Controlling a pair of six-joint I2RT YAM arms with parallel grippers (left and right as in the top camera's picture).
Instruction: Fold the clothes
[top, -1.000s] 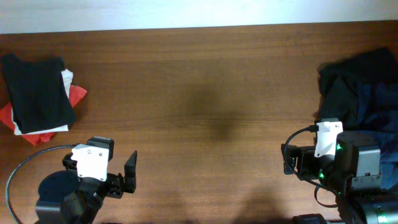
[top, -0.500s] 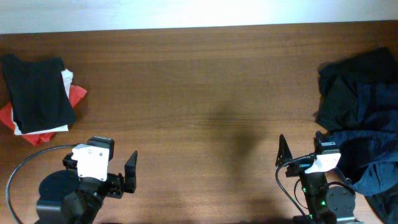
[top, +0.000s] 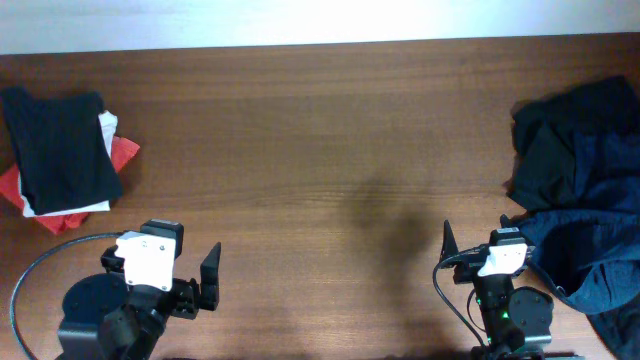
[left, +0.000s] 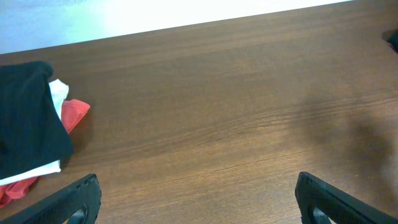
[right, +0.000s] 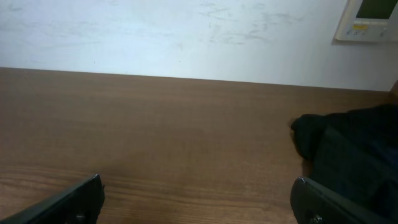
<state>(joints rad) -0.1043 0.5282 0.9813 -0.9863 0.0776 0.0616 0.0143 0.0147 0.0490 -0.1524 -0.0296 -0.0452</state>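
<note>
The clothes are being seen in two groups on the wooden table (top: 320, 150), and neither group is being gripped. At the upper left of the overhead frame a flat stack is being shown: a black garment (top: 60, 150) is lying on top, with a white garment (top: 108, 128) and a red garment (top: 126, 152) poking out along its right edge. The same stack is being caught at the left edge of the left wrist view, black over white over red. At the right edge of the overhead frame a crumpled heap (top: 570, 140) is being shown, black in its upper part, with navy fabric (top: 590, 255) spilling toward the lower right. The left gripper (left: 200, 202) is being held high at the lower left of the overhead frame, well apart from the stack; its jaws are being held wide apart, one fingertip at each lower corner of its wrist view, only bare wood between them. The right gripper (right: 198, 199) is being held at the lower right, just beside the navy fabric, though contact cannot be told; its jaws are likewise spread wide over bare tabletop. In its wrist view the heap's black edge is being seen at the right, below a pale wall (right: 155, 31).
</note>
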